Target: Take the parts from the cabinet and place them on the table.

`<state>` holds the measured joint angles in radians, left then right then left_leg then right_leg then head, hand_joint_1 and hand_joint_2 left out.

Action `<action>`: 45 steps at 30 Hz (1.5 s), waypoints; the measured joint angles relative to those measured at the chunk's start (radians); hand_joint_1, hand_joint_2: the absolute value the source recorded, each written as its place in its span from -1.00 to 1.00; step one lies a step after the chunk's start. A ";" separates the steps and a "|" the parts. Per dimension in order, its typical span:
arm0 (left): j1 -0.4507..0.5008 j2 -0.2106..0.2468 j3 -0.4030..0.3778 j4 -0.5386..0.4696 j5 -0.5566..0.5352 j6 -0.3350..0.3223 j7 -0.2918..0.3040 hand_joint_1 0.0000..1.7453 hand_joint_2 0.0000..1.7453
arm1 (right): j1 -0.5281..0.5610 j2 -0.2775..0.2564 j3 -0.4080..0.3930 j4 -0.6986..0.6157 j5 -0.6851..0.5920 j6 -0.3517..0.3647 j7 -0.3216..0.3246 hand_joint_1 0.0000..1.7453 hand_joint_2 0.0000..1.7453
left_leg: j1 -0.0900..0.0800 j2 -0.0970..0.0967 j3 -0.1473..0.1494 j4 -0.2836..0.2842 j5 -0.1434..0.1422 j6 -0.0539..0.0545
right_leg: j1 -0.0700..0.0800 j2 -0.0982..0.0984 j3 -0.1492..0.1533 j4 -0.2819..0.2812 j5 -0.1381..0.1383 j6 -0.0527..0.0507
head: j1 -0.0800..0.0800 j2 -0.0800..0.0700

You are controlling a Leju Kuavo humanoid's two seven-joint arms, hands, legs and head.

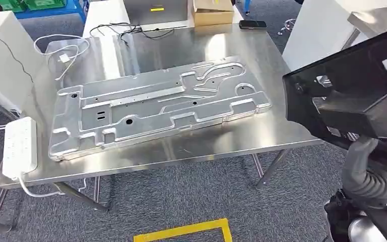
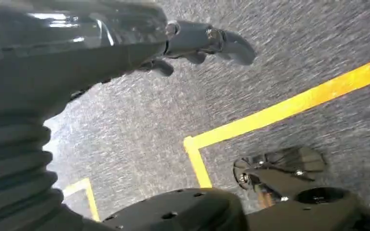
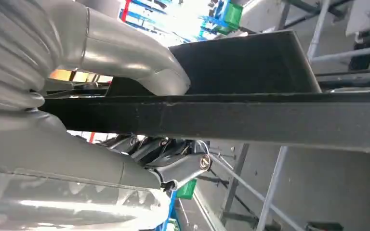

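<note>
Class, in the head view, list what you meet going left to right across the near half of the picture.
White power strip → large stamped metal panel on the steel table → black part, held up by the right robot hand.

The left hand (image 2: 200,43) hangs over grey carpet (image 2: 139,130), its dark fingers (image 2: 231,45) loosely curled and holding nothing. Yellow tape lines (image 2: 289,106) cross the floor beneath it, meeting at a corner.

Workshop: steel table (image 1: 262,133), stamped metal panel (image 1: 156,103).
</note>
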<state>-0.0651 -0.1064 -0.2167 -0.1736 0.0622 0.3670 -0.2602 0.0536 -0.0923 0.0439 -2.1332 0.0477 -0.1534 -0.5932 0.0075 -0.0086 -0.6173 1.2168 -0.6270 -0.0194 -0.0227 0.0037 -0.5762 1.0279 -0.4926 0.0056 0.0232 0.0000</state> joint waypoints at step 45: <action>0.002 0.007 0.000 0.001 -0.003 0.002 -0.005 -1.00 1.00 | 0.020 0.011 -0.002 -0.010 0.003 -0.010 -0.009 1.00 1.00 | 0.005 -0.001 0.047 -0.171 0.115 0.033 | 0.002 0.003 0.003 0.091 -0.094 0.038 | 0.000 0.000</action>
<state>-0.0626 -0.0996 -0.2163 -0.1724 0.0591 0.3689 -0.2655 0.0736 -0.0816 0.0423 -2.1431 0.0507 -0.1637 -0.6020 0.0130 -0.0100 -0.5705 1.0454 -0.5122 0.0132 -0.0210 0.0067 -0.5737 1.1185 -0.5862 0.0438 0.0229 0.0000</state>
